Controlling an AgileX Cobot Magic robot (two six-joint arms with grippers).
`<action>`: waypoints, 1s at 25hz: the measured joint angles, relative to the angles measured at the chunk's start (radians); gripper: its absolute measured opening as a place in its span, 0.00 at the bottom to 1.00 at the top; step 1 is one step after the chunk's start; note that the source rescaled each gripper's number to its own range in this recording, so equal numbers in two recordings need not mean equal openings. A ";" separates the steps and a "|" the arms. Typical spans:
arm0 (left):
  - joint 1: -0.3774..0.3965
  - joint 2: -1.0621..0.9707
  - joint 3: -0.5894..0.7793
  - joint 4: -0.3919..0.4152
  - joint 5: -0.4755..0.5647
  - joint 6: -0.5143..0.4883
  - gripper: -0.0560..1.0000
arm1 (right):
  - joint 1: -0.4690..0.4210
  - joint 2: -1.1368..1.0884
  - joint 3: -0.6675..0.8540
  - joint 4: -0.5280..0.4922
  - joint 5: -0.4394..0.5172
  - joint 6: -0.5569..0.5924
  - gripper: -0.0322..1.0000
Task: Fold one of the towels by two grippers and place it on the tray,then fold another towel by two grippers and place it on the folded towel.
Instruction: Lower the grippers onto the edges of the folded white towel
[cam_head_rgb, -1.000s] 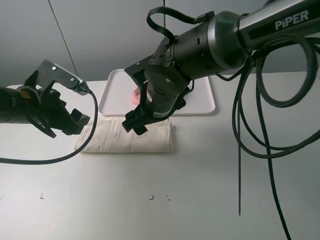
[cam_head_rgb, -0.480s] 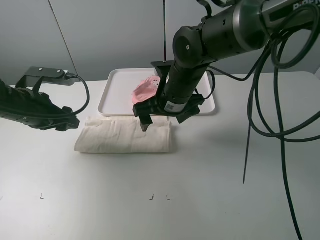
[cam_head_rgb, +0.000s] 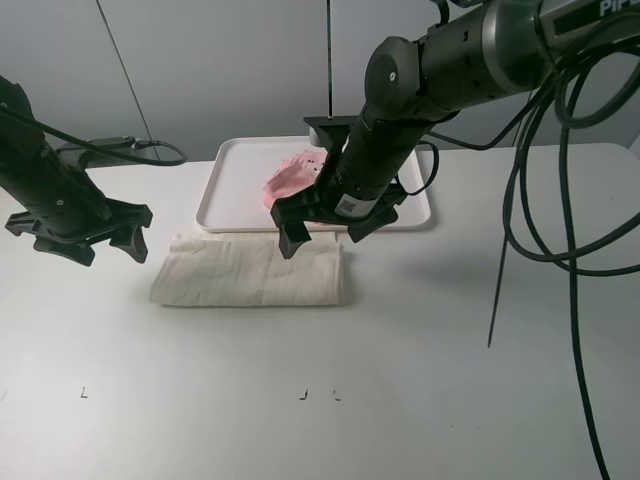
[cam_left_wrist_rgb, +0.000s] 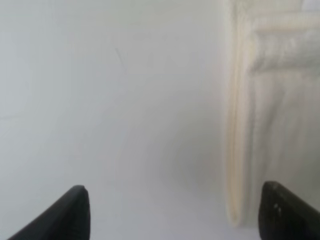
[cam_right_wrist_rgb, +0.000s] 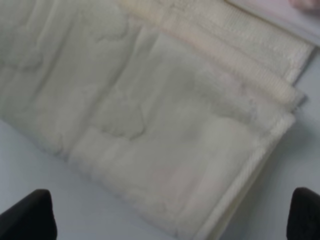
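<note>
Second towel in hand: cream one half-folded, neither gripper holding anything.
Table (cam_head_rgb: 420, 380) carries the tray (cam_head_rgb: 215, 200); just in front of it lies the cream towel (cam_head_rgb: 240, 275), a long doubled strip. Pink towel (cam_head_rgb: 285, 180) sits on the tray, bunched. Right gripper (cam_head_rgb: 325, 235) spread wide above the strip's right end, left gripper (cam_head_rgb: 100, 248) wide at its left edge. Next, probably: both pinch matching ends together.

A robot lab bench: white tabletop (cam_head_rgb: 430, 390) with black reference ticks (cam_head_rgb: 303, 395), plain grey panel wall (cam_head_rgb: 220, 70), dangling cables (cam_head_rgb: 497, 290).
</note>
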 joint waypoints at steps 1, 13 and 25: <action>0.000 0.002 -0.004 0.000 0.002 -0.002 0.89 | 0.000 0.000 0.000 0.005 0.005 -0.002 1.00; 0.000 0.092 -0.044 0.013 0.022 0.001 0.89 | -0.002 0.000 0.000 0.005 0.042 -0.030 1.00; -0.082 0.185 -0.183 0.144 0.128 -0.128 0.89 | -0.002 0.000 0.000 0.009 0.098 -0.030 1.00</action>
